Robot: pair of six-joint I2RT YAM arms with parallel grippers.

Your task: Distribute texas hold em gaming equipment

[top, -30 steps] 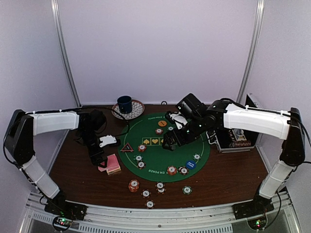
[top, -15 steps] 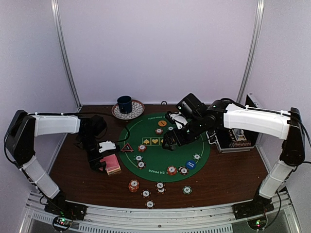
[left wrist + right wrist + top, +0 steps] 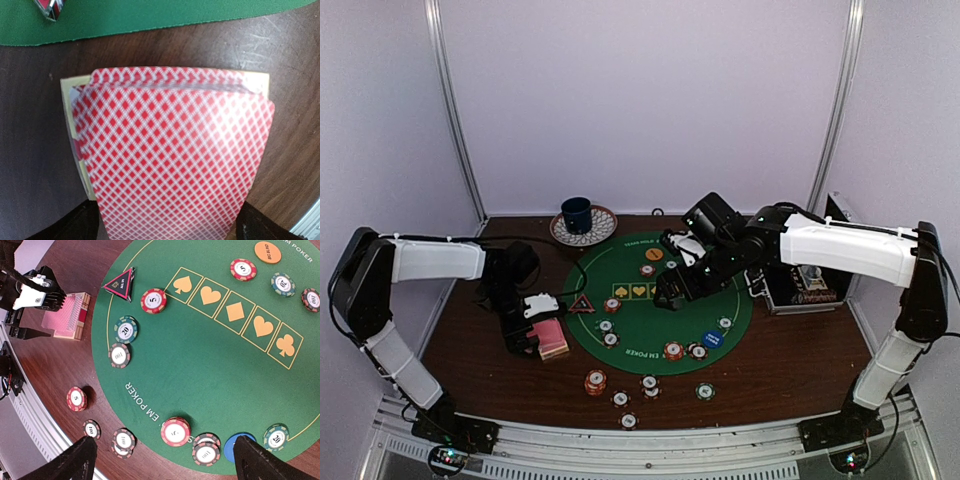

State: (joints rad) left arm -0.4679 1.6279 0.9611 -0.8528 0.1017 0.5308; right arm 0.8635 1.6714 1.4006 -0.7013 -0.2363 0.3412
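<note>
A stack of pink-backed playing cards lies on the wood left of the round green mat. My left gripper is at the stack. In the left wrist view one card stands raised above the stack, between the open fingers. My right gripper hovers open and empty over the mat. On the mat lie striped chips, the red-rimmed black triangle, an orange button and a blue button.
Several more chips lie on the wood in front of the mat. A dark blue mug stands on a patterned plate at the back. An open case stands at the right.
My left gripper has shifted a little toward the front, down onto the card stack. The right arm has not moved.
</note>
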